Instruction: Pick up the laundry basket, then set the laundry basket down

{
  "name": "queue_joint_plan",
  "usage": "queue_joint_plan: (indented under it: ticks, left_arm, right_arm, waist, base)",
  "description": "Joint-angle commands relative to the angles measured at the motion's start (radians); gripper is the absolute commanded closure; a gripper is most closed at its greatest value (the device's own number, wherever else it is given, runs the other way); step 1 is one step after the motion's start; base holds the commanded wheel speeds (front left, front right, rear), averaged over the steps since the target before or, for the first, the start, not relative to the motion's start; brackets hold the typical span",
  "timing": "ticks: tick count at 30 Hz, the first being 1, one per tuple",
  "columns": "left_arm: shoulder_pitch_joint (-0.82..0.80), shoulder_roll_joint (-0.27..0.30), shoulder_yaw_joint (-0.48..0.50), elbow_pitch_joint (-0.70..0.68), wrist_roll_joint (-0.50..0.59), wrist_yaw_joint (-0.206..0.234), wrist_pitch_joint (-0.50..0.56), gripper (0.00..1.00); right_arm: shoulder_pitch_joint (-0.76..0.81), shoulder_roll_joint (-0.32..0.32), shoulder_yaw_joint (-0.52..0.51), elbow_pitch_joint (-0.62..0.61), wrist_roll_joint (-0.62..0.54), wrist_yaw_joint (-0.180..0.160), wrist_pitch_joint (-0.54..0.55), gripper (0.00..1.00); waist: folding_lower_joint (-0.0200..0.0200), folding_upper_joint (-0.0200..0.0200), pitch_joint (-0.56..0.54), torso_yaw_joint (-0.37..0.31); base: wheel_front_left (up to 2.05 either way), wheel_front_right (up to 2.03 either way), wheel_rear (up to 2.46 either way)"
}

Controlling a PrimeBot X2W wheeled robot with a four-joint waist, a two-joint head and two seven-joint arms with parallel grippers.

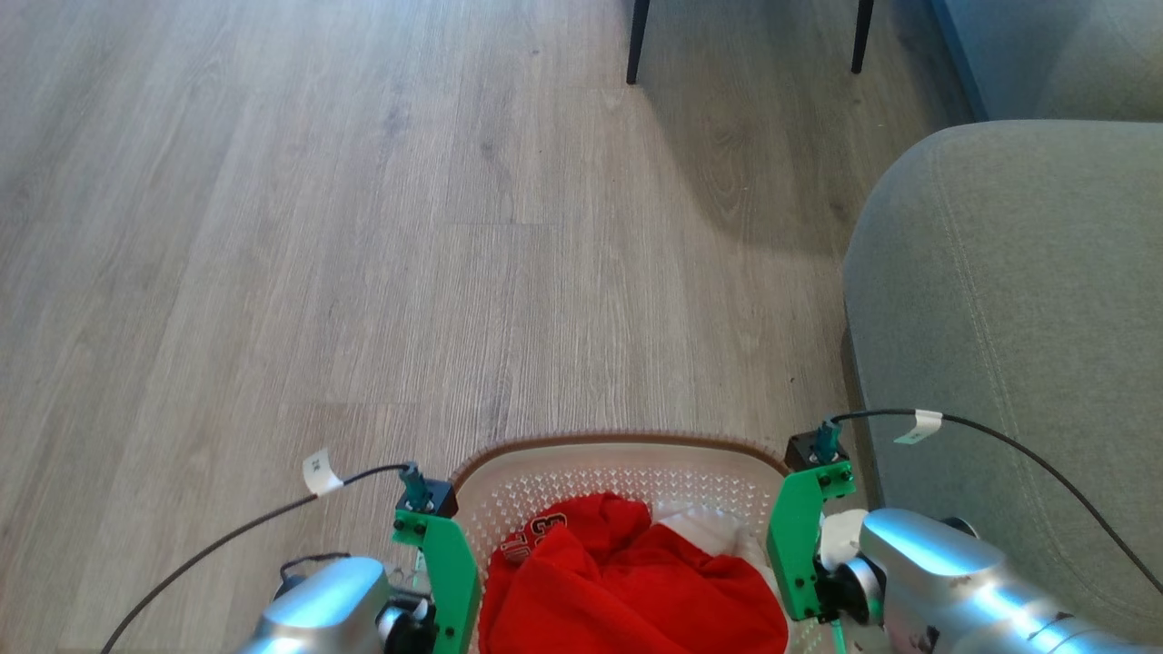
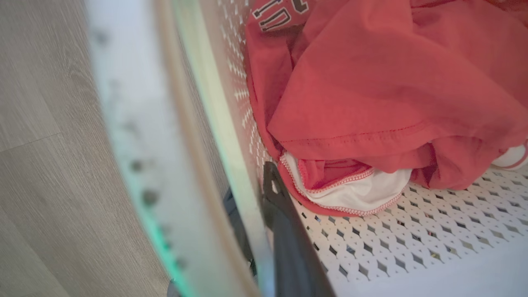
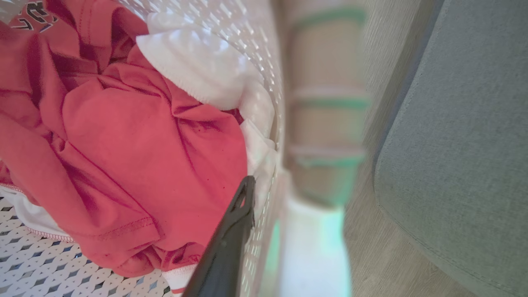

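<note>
Closest to the lens, the left gripper (image 2: 252, 183) had one dark finger (image 2: 288, 247) inside the perforated wall of the laundry basket (image 1: 618, 443) and the other just outside it, the pair clamped on that wall. The right gripper (image 3: 259, 187) laid its inner finger (image 3: 227, 247) flat against the opposite wall; its outer one was lost in blur, so its grip could not be told. Both silver forearms (image 1: 963, 581) reached forward from the head view's lower corners, flanking the basket. It was upright, mouth up, its long axis apparently side to side, its near edge cropped, holding a red garment (image 1: 627, 581) and white cloth (image 1: 704, 527). Around it lay wood floor (image 1: 318, 227), with a grey sofa (image 1: 1018, 318) just to the right
</note>
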Motion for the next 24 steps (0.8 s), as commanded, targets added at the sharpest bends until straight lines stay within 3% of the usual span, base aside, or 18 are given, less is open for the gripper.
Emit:
queue_joint_plan:
  ticks: [1, 24]
  left_arm:
    - [-0.053, 0.017, 0.004, -0.016, 0.009, -0.007, -0.002, 1.00]
    - [-0.055, 0.006, 0.004, -0.010, 0.003, -0.007, -0.003, 1.00]
  right_arm:
    - [-0.012, 0.035, 0.013, -0.045, -0.002, 0.025, -0.006, 1.00]
    - [-0.003, 0.029, 0.013, -0.044, 0.001, 0.025, -0.002, 1.00]
  waist:
    - [0.0001, 0.0000, 0.000, 0.000]
    - [0.0001, 0.0000, -0.008, -0.001]
  base:
    - [0.00, 0.00, 0.00]
    - [0.00, 0.00, 0.00]
